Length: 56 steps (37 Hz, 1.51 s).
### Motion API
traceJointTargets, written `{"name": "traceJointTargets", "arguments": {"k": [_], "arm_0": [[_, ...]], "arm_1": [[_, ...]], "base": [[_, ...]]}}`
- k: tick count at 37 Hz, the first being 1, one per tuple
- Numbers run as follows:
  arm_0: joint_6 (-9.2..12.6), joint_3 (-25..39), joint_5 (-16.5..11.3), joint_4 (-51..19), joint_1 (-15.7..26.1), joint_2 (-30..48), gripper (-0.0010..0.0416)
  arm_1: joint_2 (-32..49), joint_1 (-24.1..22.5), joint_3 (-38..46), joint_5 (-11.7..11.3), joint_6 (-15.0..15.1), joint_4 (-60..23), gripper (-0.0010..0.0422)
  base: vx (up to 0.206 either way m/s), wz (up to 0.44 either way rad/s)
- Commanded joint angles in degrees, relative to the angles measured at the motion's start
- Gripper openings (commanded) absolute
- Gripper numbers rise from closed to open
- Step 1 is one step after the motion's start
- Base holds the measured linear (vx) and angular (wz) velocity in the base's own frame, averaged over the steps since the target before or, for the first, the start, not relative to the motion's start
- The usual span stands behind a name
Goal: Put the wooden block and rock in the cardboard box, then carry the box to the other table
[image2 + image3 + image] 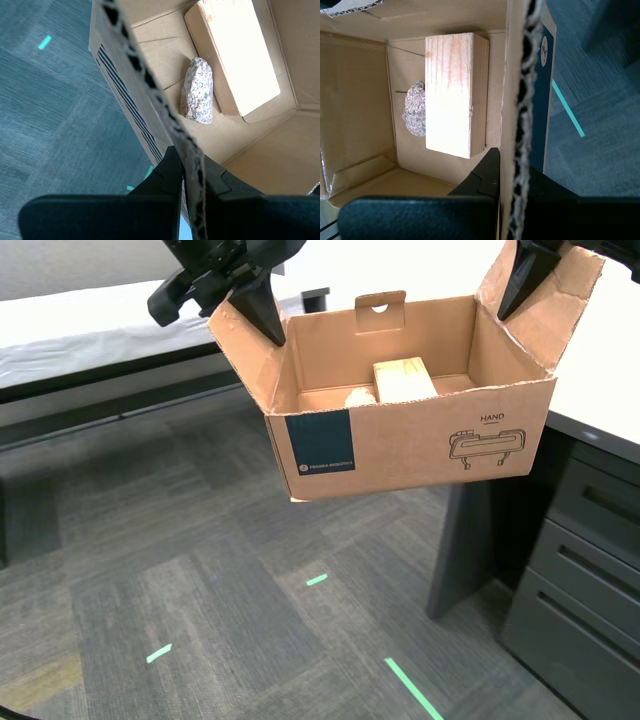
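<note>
Two flaps carry the whole load: the second gripper (266, 318) is pinched shut on the flap at about 10 o'clock of the cardboard box (420, 445) in the exterior view, and the first gripper (514, 292) is pinched shut on the flap at about 2 o'clock. Each wrist view shows the corrugated edge squeezed between dark jaws. The box hangs in the air above the grey carpet (200, 570), clear of any surface. Inside it the wooden block (403, 379) lies flat on the bottom, and the rock (360, 397) sits just beside it at its 9 o'clock in the exterior view, so loading looks finished and the carry is the step in hand. The cloth-covered table (80, 340) lies toward 10 o'clock in that view, well apart from the box. To do this well, both arms should move together at one height and one spacing, since thin flaps could tear or slip if pulled apart, and a tilt could send the rock sliding. Slow base motion would suit.
</note>
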Motion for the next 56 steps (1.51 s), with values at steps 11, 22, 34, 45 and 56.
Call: {"name": "traceJointTargets", "arguments": {"k": [11, 22, 34, 45, 56], "arm_0": [[1.31, 0.13, -1.01, 0.70, 0.42, -0.02, -0.0001], [1.31, 0.11, -1.33, 0.63, 0.46, -0.02, -0.0001], [1.62, 0.07, -1.33, 0.57, 0.61, -0.02, -0.0001], [-2.51, 0.07, -1.33, 0.46, 0.66, -0.02, -0.0001], [-6.21, 0.07, -1.36, -2.47, 0.66, -0.02, -0.0001]], "arm_1": [[-0.17, -0.15, 0.00, 1.40, 5.27, -1.33, -0.0001], [-0.17, -0.11, 0.00, 0.42, 5.92, 0.83, -0.0001], [-0.17, -0.13, 0.00, 0.42, 2.58, 0.87, -0.0001], [-0.17, -0.13, 0.00, 0.42, -6.27, 0.83, -0.0001], [-0.17, -0.11, 0.00, 0.37, -9.03, 2.32, -0.0001]], "base": [[0.169, 0.055], [0.155, -0.029], [0.144, -0.080], [0.143, -0.052], [0.141, 0.064]]}}
